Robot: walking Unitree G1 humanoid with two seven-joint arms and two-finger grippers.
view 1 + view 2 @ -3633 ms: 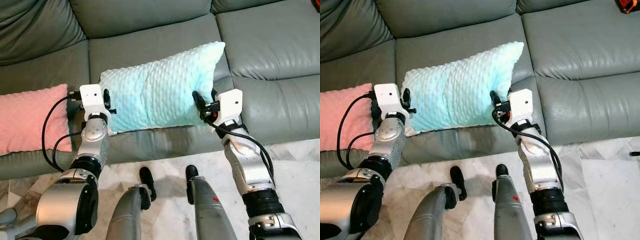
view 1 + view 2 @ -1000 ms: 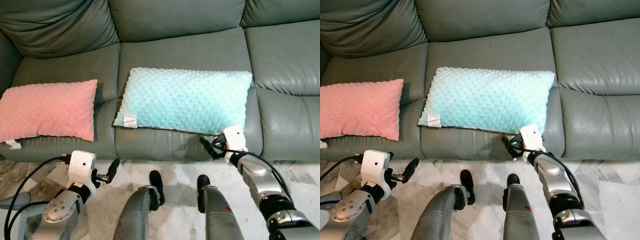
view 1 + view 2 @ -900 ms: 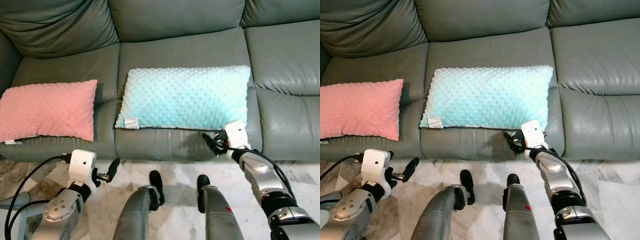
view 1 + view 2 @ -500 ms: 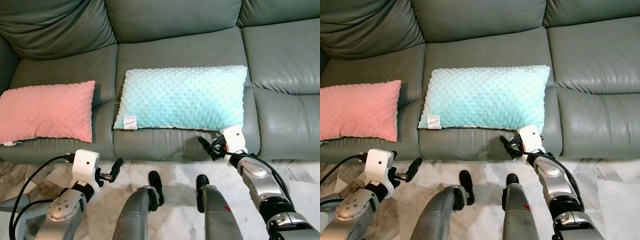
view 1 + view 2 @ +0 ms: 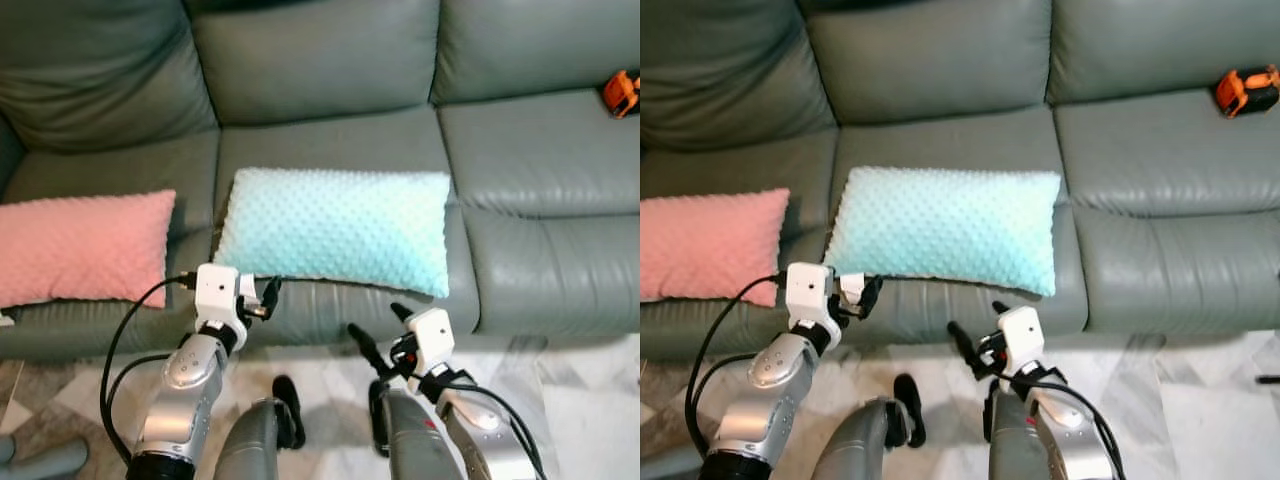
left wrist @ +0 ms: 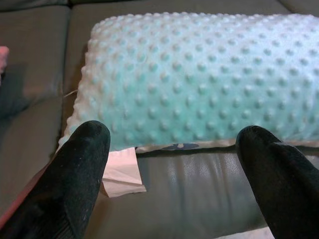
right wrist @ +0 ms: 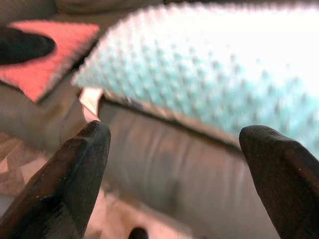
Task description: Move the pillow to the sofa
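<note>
The aqua pillow (image 5: 335, 228) lies flat on the sofa's (image 5: 520, 160) middle seat. My left fingers (image 6: 84, 149) and right fingers (image 7: 84, 154) are spread and empty, near its front edge.

No legible text, brand or number found; the white tag (image 6: 121, 172) on the pillow (image 5: 335, 228) reads blank.

A home living room: grey leather sofa (image 5: 330, 70), marble floor (image 5: 590, 400).
</note>
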